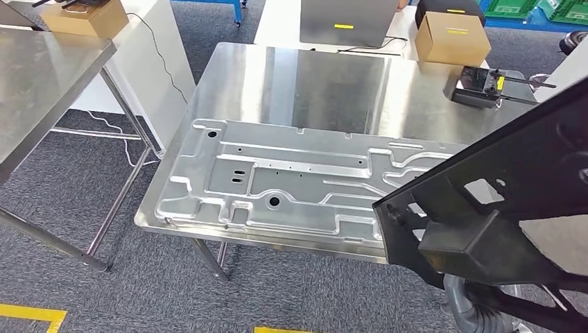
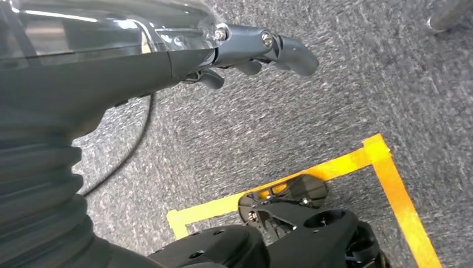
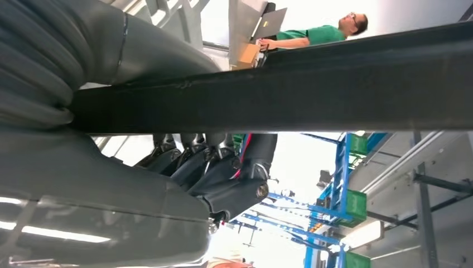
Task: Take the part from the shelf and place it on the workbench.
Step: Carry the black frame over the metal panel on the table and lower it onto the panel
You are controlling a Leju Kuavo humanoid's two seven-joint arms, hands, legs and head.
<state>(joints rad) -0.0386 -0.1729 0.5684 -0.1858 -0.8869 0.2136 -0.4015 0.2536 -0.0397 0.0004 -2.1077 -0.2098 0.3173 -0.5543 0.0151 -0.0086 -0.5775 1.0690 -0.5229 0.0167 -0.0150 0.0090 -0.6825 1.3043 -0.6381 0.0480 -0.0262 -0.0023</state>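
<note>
The right hand (image 3: 212, 173) has its fingers curled around the black bracket part (image 1: 499, 201), held above the counter (image 1: 333, 83) edge; the left hand (image 2: 251, 50) hangs, fingers open, holding nothing. The part could scrape the stamped metal panel (image 1: 291, 180) if lowered carelessly

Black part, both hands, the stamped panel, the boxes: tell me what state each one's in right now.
Black part: held by the right hand, raised above the workbench's near right corner, not set down.
Right hand: gripping the part.
Left hand: hanging over the carpet, holding nothing, fingers open.
Stamped metal panel: lying flat on the workbench.
Cardboard boxes: closed.
</note>
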